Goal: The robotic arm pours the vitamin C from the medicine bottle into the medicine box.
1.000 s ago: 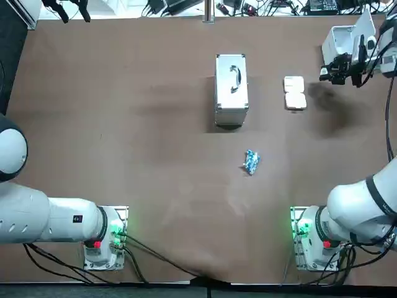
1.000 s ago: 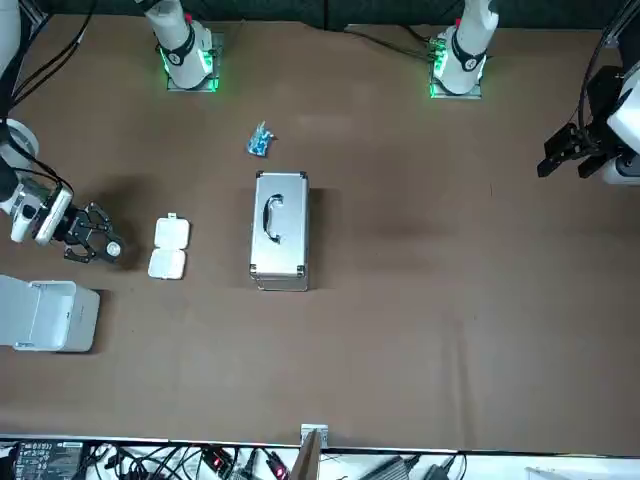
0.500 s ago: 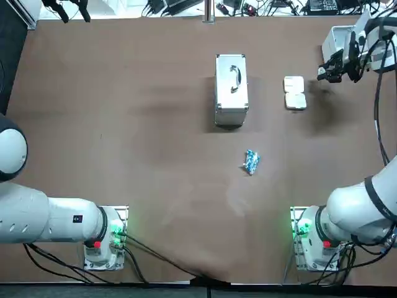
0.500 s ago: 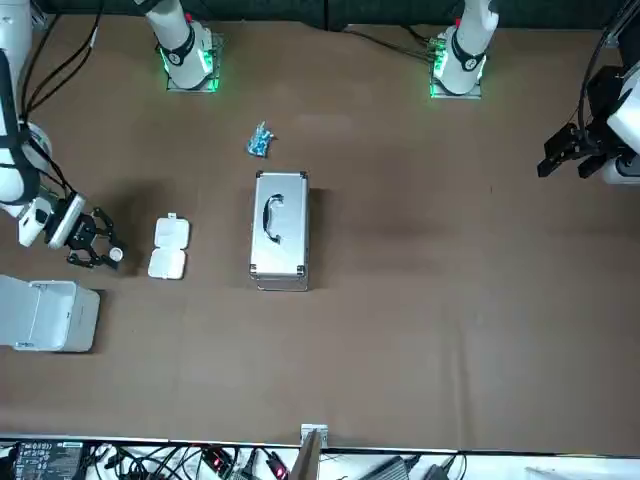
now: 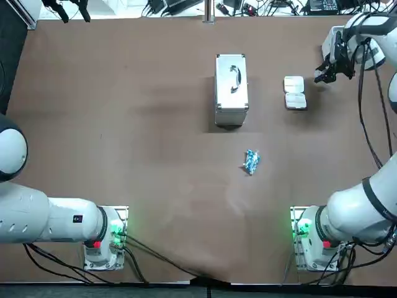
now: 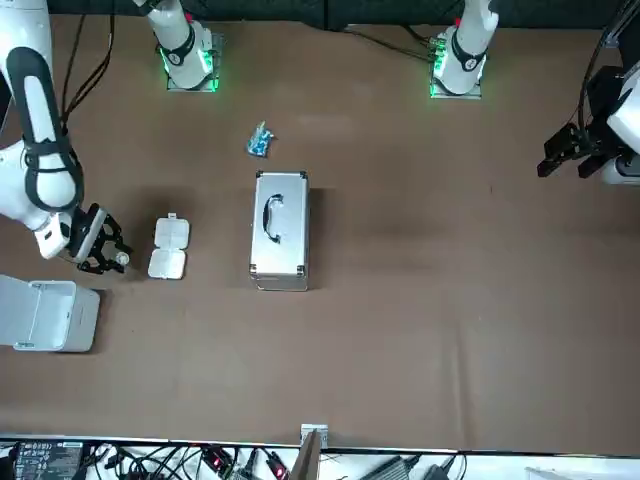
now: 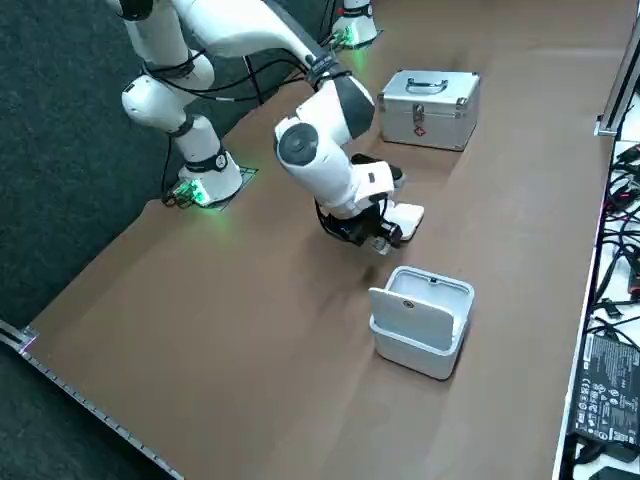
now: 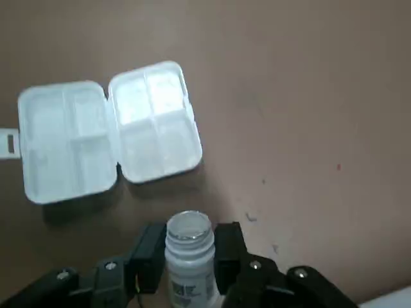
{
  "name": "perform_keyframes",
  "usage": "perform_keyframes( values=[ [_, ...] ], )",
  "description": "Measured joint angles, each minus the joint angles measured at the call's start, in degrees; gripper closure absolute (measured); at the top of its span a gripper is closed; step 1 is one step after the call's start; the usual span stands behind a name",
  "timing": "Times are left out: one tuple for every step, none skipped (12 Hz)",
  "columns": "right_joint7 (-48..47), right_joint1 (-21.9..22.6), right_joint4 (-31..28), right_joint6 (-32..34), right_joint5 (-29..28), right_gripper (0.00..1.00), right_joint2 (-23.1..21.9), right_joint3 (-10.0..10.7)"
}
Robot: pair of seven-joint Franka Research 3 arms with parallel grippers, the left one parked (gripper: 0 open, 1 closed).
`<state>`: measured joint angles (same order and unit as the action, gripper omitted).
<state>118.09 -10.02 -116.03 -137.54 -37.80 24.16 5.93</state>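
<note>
Brown tabletop (image 5: pixel 124 93), mostly bare – seen from overhead, an aluminium case (image 5: pixel 231 90) sits mid-table and a small blue packet (image 5: pixel 250 162) lies nearer the robot. Next comes the white medicine box (image 5: pixel 294 92), lying open with its compartments up and seemingly empty. Just to its right hangs the right gripper (image 5: pixel 322 73), fingers (image 8: pixel 225 247) clamped on the uncapped medicine bottle (image 8: pixel 188 234), whose mouth is beside the box and not yet over it. A white open bin (image 7: pixel 420 325) stands farther right. Two risks, as I judge them: tipping before the mouth is above a compartment would scatter tablets on the table – and a low pass could nudge the light box askew.
</note>
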Motion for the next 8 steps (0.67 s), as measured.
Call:
perform_keyframes(
  values=[
    [-4.7, 1.0, 0.0, -1.8, 5.6, 0.57, -0.1, 0.0],
    [-7.0, 1.4, 0.0, -2.4, 8.0, 0.57, -0.2, 0.0],
    [-9.0, 1.8, -0.1, -2.8, 10.2, 0.57, -0.3, 0.0],
    [-11.0, 2.2, -0.1, -3.2, 12.1, 0.57, -0.5, 0.0],
    [-13.0, 2.7, -0.1, -3.7, 13.6, 0.57, -0.7, 0.0],
    [-14.9, 3.3, -0.1, -3.9, 14.7, 0.57, -0.9, -0.1],
    [-16.4, 3.8, -0.1, -3.9, 15.5, 0.57, -1.0, -0.2],
    [-17.7, 4.5, -0.1, -3.9, 15.9, 0.57, -1.1, -0.2]
  ],
)
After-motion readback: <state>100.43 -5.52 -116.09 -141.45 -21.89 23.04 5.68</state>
